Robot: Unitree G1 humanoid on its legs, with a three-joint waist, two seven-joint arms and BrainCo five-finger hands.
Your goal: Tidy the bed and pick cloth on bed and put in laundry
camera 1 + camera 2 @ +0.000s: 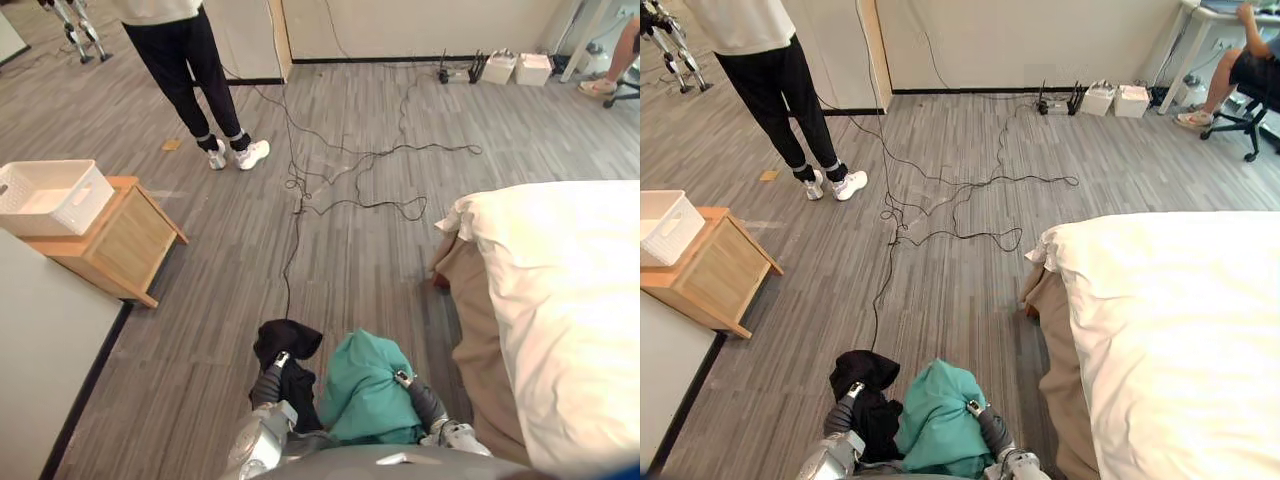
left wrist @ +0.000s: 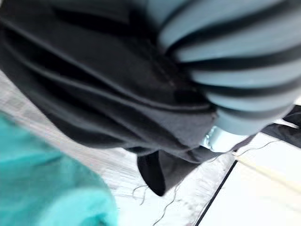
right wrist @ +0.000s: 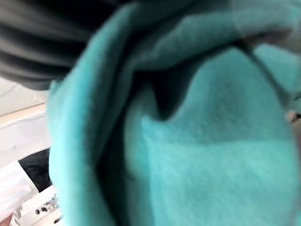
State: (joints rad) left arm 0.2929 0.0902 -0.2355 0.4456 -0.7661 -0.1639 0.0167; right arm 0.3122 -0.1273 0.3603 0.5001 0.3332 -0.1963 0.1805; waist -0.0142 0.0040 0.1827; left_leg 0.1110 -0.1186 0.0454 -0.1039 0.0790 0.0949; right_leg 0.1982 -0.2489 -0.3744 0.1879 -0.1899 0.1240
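Note:
A black cloth (image 1: pixel 287 342) hangs bunched over my left hand (image 1: pixel 270 380), low in the eye views above the floor. Beside it, a teal cloth (image 1: pixel 367 390) is held in my right hand (image 1: pixel 422 398). The left wrist view shows folds of the black cloth (image 2: pixel 108 89) against the ribbed cover, with the teal cloth at its edge. The teal cloth (image 3: pixel 197 155) lies close over the right wrist camera. The bed (image 1: pixel 570 320) with its white duvet stands to my right. A white laundry basket (image 1: pixel 50 195) sits on a wooden nightstand (image 1: pixel 120 245) to my left.
A beige sheet (image 1: pixel 480 330) hangs down the bed's near side. Black cables (image 1: pixel 340 180) trail across the wooden floor ahead. A person (image 1: pixel 190 70) stands at the far left, another sits on a chair (image 1: pixel 1250 70) at the far right. White boxes (image 1: pixel 515 68) line the wall.

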